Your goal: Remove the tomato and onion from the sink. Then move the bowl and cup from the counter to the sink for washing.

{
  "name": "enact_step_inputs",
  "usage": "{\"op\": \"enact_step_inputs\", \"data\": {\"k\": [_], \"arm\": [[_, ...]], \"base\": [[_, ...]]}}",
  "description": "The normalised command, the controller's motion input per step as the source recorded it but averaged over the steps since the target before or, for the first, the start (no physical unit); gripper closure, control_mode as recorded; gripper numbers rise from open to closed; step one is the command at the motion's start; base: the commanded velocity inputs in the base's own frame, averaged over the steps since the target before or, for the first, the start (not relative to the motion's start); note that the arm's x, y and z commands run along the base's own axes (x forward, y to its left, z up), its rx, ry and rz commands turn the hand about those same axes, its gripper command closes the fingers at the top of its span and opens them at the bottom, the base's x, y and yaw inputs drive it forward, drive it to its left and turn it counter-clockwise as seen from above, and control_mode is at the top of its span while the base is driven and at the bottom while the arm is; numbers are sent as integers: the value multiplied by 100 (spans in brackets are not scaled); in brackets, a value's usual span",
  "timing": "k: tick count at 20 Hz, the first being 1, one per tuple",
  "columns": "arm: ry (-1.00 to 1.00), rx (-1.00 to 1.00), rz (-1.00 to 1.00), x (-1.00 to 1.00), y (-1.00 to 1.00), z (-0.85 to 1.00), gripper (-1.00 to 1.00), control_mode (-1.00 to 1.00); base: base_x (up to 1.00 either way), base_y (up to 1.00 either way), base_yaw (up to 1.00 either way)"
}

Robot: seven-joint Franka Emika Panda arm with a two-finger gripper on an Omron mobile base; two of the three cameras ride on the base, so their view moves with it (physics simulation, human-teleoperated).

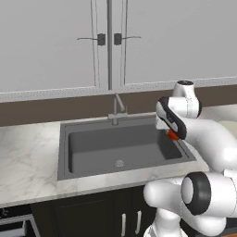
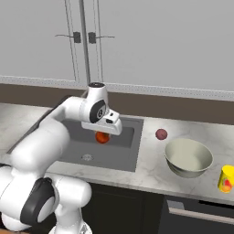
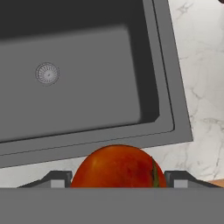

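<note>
now, operator, your readout:
jaws: your gripper (image 3: pixel 117 183) is clamped on the tomato (image 3: pixel 117 168); in the hand view one dark finger tip (image 3: pixel 59 179) sits against each side of it.
tomato: you have it lifted above the right part of the sink (image 1: pixel 65 152); in the right base view it shows as an orange-red ball (image 2: pixel 102 137) just under the hand, and in the left base view as a red patch (image 1: pixel 173 135) below the wrist.
sink: dark grey basin, round metal drain (image 1: pixel 119 163) on its floor, grey faucet (image 1: pixel 117 111) at the back rim. from the hand view you look down on its right rim, with the drain (image 3: pixel 47 73) further off.
onion: pinkish ball (image 2: pixel 161 134) resting on the table (image 2: pixel 151 164), to the right of the sink and apart from it.
bowl: wide cream bowl (image 2: pixel 188 157) upright on the table, near the onion and in front of it, not touching.
cup: yellow cup (image 2: pixel 226 178) with a red mark, to the right of the bowl, at the picture's edge.
cabinets: pale doors (image 1: pixel 55 46) with dark handles hang above the sink.
</note>
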Motion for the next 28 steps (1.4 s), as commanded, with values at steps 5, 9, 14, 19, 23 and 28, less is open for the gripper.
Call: {"op": "enact_step_inputs", "data": {"k": [5,9,14,19,23,28], "arm": [[1,0,-1,3,-37,0,100,-100],[2,0,0,4,-37,0,100,-100],[0,0,0,6,-35,-3,100,-100],[0,-1,0,9,-35,-6,100,-100],[0,-2,0,14,-32,-7,100,-100],[1,-2,0,16,-31,-9,100,-100]], "base": [[0,0,0],[0,0,0],[0,0,0],[0,0,0],[0,0,0],[0,0,0]]}}
